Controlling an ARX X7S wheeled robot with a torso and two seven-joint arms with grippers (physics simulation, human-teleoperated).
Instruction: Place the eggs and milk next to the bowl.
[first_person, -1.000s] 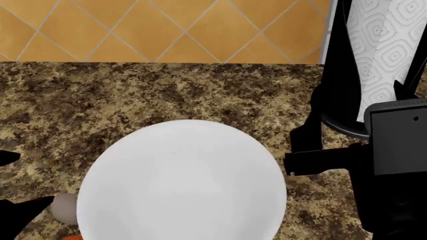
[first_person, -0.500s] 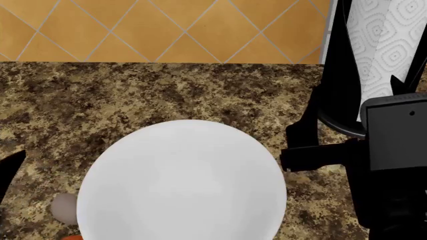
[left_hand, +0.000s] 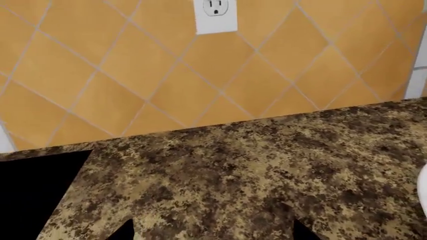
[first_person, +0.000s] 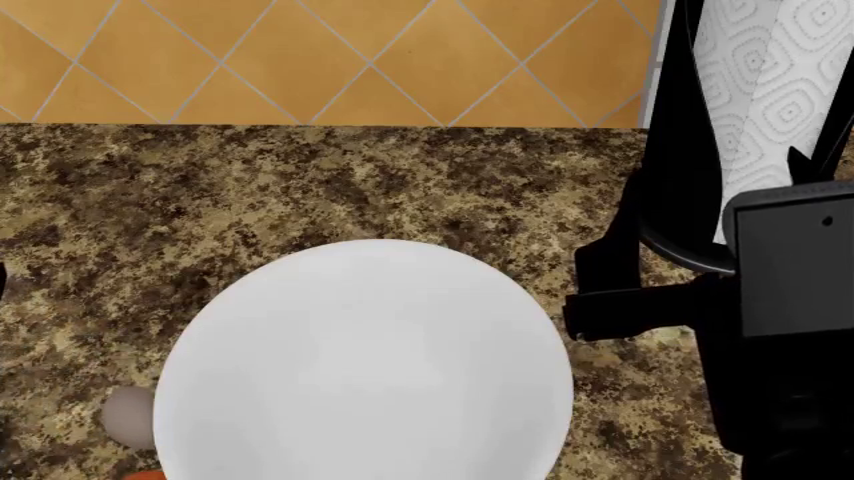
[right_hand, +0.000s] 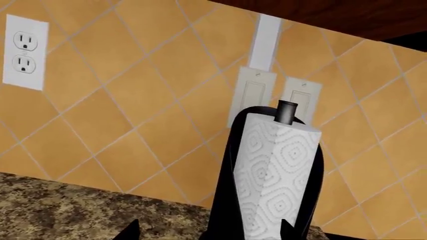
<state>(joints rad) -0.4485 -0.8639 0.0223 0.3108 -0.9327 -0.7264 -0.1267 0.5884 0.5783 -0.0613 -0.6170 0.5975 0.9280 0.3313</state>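
Eggs, one pale (first_person: 130, 417) and one orange (first_person: 147, 474), are seen touching the bowl (first_person: 363, 370) on the bench (first_person: 267, 190). Milk is not shown. Jaws' state cannot be told.

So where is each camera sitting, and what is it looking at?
Head view: on the robot's head, looking down at the bowl, pale egg and counter; right arm shows.
Left wrist view: low over the counter, facing the tiled wall; dark finger tips show.
Right wrist view: facing the paper-towel roll, shared with the head view.
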